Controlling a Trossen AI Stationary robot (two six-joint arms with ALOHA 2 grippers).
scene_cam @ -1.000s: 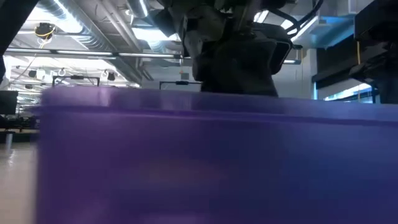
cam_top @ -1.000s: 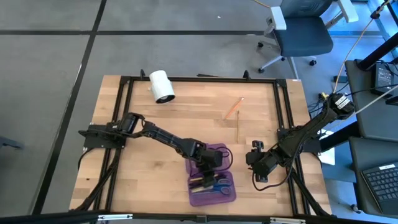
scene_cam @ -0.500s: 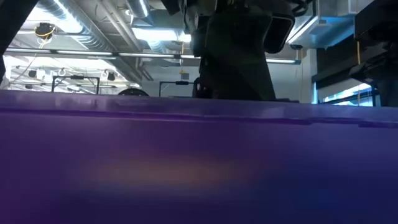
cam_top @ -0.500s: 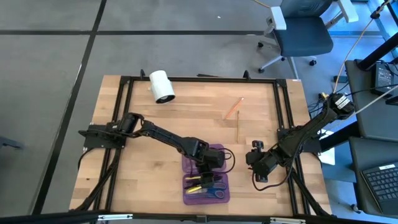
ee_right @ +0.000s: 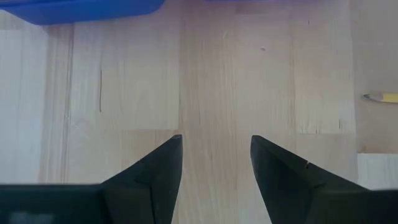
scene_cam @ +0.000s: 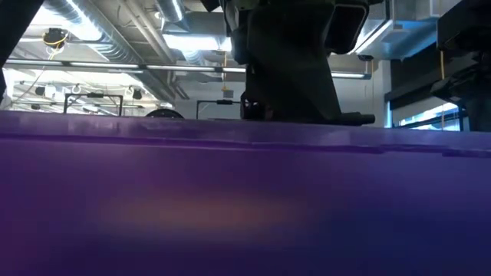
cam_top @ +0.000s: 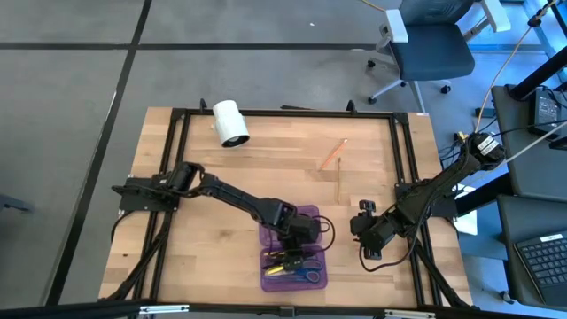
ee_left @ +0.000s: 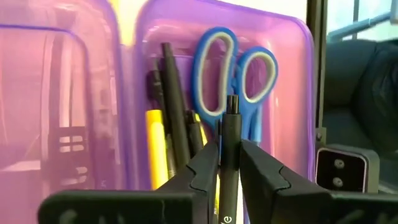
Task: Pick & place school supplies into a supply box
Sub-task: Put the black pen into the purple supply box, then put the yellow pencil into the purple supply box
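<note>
The purple supply box [cam_top: 312,213] lies open near the table's front edge, and its wall [scene_cam: 230,207] fills the low view. Its near half holds blue-handled scissors [ee_left: 233,74], a yellow pen [ee_left: 155,143] and black pens [ee_left: 174,118]. My left gripper [cam_top: 306,235] hangs over the box, shut on a black pen [ee_left: 229,134]. My right gripper [cam_top: 368,232] stands open over bare wood to the right of the box. An orange pencil [cam_top: 333,152] and a wood-tone pencil [cam_top: 337,182] lie on the table farther back. My left gripper pinches the black pen's shaft [ee_left: 229,155] between its two fingers [ee_left: 205,165]. The fingers slant down from the table's left and far side and lie along the pen. The pen's end [ee_left: 232,102] sticks out past the fingertips, above the supplies in the box.
A white roll [cam_top: 230,122] lies at the table's far left. A black frame [cam_top: 403,168] runs around the work area. In the right wrist view a yellow pencil tip [ee_right: 380,97] lies on the wood to one side.
The supply box has slid a little toward the table's left and turned square to the front edge; it now fills the low view. My left gripper has risen slightly over the box and rolled a little, still shut on the black pen.
</note>
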